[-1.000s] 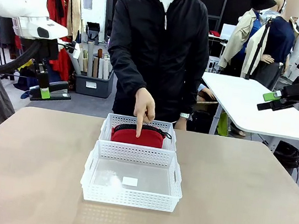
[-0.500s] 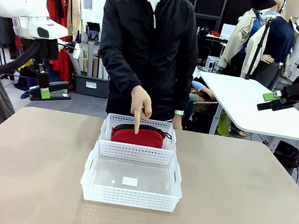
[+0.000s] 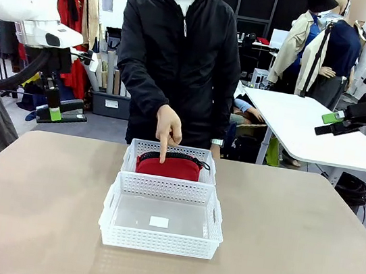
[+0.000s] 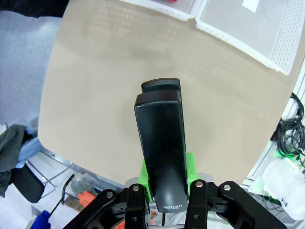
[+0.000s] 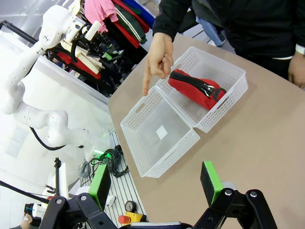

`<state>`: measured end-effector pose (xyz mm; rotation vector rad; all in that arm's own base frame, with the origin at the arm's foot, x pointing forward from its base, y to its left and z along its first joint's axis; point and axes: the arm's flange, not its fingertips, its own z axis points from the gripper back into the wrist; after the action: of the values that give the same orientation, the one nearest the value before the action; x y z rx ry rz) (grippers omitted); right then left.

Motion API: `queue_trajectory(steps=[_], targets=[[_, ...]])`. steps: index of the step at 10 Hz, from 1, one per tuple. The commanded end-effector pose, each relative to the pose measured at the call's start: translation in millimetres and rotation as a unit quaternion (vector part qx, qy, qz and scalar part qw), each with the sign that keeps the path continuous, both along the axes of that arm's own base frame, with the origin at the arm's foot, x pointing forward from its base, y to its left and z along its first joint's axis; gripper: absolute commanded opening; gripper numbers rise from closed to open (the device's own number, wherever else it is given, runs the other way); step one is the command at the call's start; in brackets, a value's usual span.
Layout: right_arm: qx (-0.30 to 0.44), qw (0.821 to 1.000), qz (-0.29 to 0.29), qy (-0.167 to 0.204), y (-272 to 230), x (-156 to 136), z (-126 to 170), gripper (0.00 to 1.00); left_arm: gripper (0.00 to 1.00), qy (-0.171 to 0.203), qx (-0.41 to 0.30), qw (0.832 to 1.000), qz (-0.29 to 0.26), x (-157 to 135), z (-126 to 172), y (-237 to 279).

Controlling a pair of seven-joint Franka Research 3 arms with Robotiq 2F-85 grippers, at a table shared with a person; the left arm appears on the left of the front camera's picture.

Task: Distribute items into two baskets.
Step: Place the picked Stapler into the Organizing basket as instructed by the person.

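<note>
Table point(image 3: 305, 236) | left fingers point(image 4: 162, 143) clamp stapler point(image 4: 159, 138) | right fingers point(image 5: 209, 181) apart, right of baskets point(image 5: 157, 133)

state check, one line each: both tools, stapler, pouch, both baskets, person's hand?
Left tool: shut on stapler, raised off the table.
Right tool: open, empty.
Red pouch: in far basket, on edge.
Near basket: no item inside.
Person's hand: index finger pointing down at the near basket.

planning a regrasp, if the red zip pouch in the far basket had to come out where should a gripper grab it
Probably the top zipper edge of the red fabric pouch, approached from straight above. It stands on edge in the far white lattice basket, nearly spanning it, so the walls block its sides. The person's hand points down at the near basket, so wait.
</note>
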<state>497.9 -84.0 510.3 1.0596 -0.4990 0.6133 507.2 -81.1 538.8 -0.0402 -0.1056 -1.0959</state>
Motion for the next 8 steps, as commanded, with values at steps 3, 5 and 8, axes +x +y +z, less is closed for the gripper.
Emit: queue_trajectory(steps=[3,5,8], targets=[[0.0,1.0,0.0,-0.001,0,-1,2,1.0,0.0,-0.011,0.008,1.0,-0.007,-14,-6,1],[0.0,1.0,0.0,-0.001,0,-1,2,1.0,0.0,-0.018,0.016,1.0,-0.014,-32,-15,3],[0.0,1.0,0.0,-0.001,0,-1,2,1.0,0.0,-0.023,0.013,0.999,-0.026,-61,-26,7]])
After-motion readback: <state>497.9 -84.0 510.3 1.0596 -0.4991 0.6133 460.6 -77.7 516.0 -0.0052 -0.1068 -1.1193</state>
